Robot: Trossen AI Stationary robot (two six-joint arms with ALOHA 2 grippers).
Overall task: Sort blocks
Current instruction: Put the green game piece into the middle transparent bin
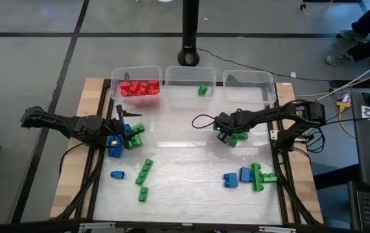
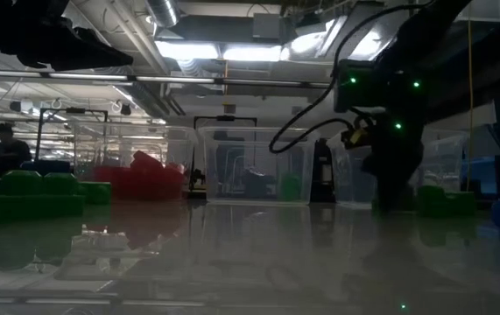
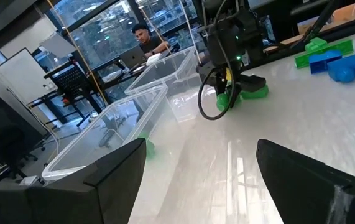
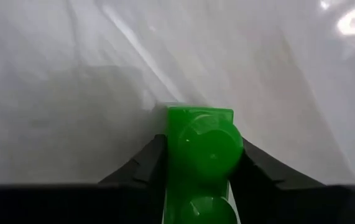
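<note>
While the right gripper [image 1: 229,137] is pressing its fingers [image 4: 141,163] against both sides of a green block [image 4: 203,148] down on the white table [image 1: 191,168], just in front of the bins, the sorting is looking well short of done. Red seems finished: a heap of red blocks [image 1: 139,88] is sitting in the left bin [image 1: 115,76], too tightly piled to count, and no red is showing loose. Only 1 green block [image 1: 203,89] is lying in the middle bin [image 1: 172,72], and the right bin [image 1: 269,87] is holding no blocks that can be made out.

Still loose are about 5 groups: a blue-and-green cluster [image 1: 131,136] by the left gripper [image 1: 112,129], 1 lone blue block [image 1: 117,174], a green run of about 3 pieces [image 1: 145,172], the green at the right gripper, and a blue-and-green cluster [image 1: 249,176] near the front right. So most green and all blue are waiting.

The left gripper is hovering at that left cluster with its fingers [image 3: 112,168] spread apart, holding nothing.
</note>
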